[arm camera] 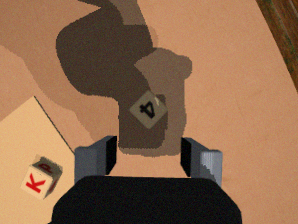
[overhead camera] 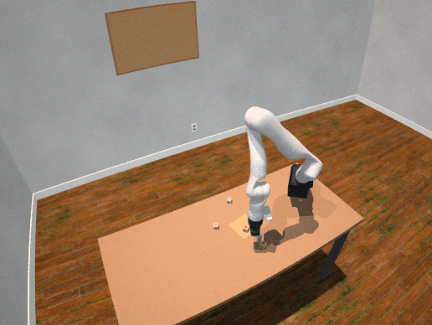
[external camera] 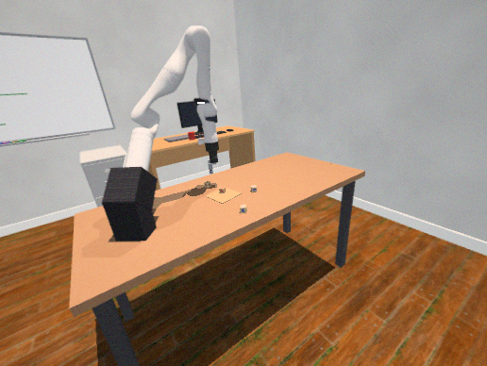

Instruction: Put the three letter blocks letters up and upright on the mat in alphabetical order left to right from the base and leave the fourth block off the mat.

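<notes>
A block with a red K on top sits on the tan mat. A block showing a black 4 on top lies off the mat, in the arm's shadow. My gripper is open and empty, above the table near the 4 block. Two more blocks lie off the mat: one towards the back wall side, another beyond the mat from the base. Their top marks are too small to read.
The wooden table carries all of these things. The robot's black base stands at one end. One long table edge shows at the upper right of the wrist view. A desk with a monitor stands behind the table in the exterior view.
</notes>
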